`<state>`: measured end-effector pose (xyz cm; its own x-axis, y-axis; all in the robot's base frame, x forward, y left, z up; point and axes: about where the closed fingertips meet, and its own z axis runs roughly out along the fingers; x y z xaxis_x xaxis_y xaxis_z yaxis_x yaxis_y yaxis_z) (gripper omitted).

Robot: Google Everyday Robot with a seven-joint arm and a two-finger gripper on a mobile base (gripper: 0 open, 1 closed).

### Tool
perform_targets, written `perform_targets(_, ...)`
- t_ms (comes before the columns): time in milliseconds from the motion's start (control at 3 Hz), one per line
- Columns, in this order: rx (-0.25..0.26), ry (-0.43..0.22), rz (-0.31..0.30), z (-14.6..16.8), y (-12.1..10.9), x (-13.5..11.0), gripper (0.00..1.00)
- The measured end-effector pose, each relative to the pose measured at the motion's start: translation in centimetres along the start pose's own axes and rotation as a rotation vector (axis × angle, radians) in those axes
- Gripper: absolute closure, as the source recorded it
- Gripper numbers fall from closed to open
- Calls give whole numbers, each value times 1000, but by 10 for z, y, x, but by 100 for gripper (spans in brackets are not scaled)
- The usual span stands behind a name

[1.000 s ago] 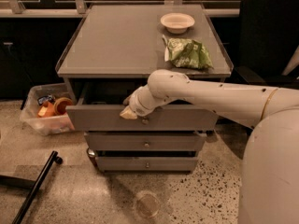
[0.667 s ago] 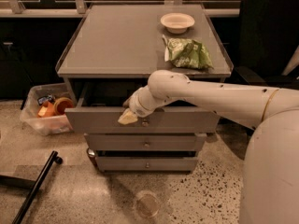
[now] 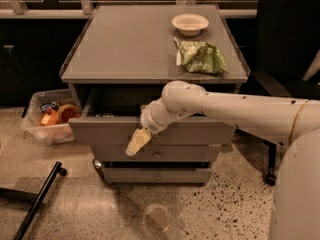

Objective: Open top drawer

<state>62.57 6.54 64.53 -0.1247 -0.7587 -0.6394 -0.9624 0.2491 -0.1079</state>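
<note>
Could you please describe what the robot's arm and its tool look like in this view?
The arm is smooth, off-white and tubular, with a bulbous rounded joint, small dark dots along its casing and a thin gold-coloured band near the body. No cables show. The tool, in front of the top drawer, is pale yellowish and tapered.

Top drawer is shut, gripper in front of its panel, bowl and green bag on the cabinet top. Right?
No: the camera view shows the top drawer pulled out, a dark gap behind its panel. The gripper is in front of that panel; bowl and green bag sit on top.
</note>
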Motion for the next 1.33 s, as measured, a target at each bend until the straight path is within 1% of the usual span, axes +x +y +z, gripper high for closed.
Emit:
perform_targets(333,-44,15,19,2,22,14,19)
perform_targets(1333,-44,15,19,-12,14,2,89)
